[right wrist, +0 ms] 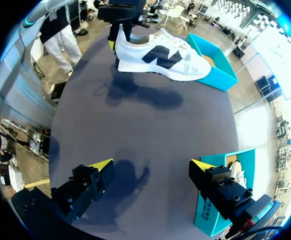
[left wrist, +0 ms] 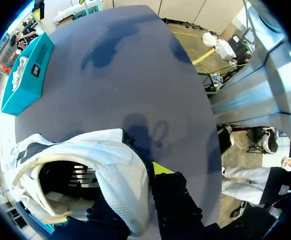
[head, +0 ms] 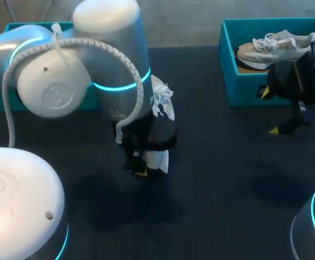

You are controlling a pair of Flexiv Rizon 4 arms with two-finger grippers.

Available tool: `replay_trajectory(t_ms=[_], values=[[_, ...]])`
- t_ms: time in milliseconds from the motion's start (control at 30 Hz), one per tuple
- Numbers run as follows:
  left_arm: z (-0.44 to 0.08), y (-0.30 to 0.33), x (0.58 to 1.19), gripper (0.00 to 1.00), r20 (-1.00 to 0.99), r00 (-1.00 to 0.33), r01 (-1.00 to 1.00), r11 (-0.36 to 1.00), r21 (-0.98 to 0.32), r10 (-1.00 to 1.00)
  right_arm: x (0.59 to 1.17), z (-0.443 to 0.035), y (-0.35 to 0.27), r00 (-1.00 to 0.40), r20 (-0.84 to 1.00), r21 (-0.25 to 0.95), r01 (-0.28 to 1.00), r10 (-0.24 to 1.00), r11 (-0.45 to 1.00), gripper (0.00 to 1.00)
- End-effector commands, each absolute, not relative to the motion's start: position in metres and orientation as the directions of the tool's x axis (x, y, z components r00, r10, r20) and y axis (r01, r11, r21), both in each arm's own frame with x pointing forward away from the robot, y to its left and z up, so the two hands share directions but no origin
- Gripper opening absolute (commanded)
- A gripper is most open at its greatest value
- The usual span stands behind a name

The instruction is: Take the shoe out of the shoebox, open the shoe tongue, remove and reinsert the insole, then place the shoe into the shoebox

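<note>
Our left end effector (head: 140, 165) clamps the shoe (head: 160, 124) by its heel near the table (head: 217, 162) centre; we judge this thin grip may slip. Our right end effector (right wrist: 150, 166) stands wide at 3 o'clock, beside the shoebox (head: 228, 65).

white shoe (left wrist: 85, 150) in gripper (left wrist: 138, 187)

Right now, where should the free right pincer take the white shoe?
Probably across the forefoot, coming from above: the white shoe is sole-down, its heel in the left pincer, leaving the toe end free for the open right pincer.
</note>
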State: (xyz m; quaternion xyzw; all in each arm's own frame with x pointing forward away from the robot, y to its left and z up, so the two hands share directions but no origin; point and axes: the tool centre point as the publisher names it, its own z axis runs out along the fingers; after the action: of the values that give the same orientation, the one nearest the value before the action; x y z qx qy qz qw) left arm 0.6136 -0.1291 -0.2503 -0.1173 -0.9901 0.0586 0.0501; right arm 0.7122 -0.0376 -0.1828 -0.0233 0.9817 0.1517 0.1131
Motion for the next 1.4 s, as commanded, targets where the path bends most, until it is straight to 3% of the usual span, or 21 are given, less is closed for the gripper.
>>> replay_trajectory(t_ms=[33,567,1400], values=[[-0.24,-0.127,0.613,0.0,0.082,-0.968,0.228,0.966,-0.123,0.238,0.714,-0.184,-0.036,-0.974,-0.227,0.291,-0.079,-0.011,0.954,1.0],[-0.226,-0.12,0.62,0.0,0.084,-0.956,0.271,0.954,-0.13,0.283,0.714,-0.184,-0.036,-0.974,-0.227,0.291,-0.079,-0.011,0.954,1.0],[-0.197,-0.019,0.667,0.0,0.105,-0.959,0.253,0.963,-0.096,0.263,0.714,-0.184,-0.036,-0.974,-0.227,0.291,-0.079,-0.011,0.954,1.0]])
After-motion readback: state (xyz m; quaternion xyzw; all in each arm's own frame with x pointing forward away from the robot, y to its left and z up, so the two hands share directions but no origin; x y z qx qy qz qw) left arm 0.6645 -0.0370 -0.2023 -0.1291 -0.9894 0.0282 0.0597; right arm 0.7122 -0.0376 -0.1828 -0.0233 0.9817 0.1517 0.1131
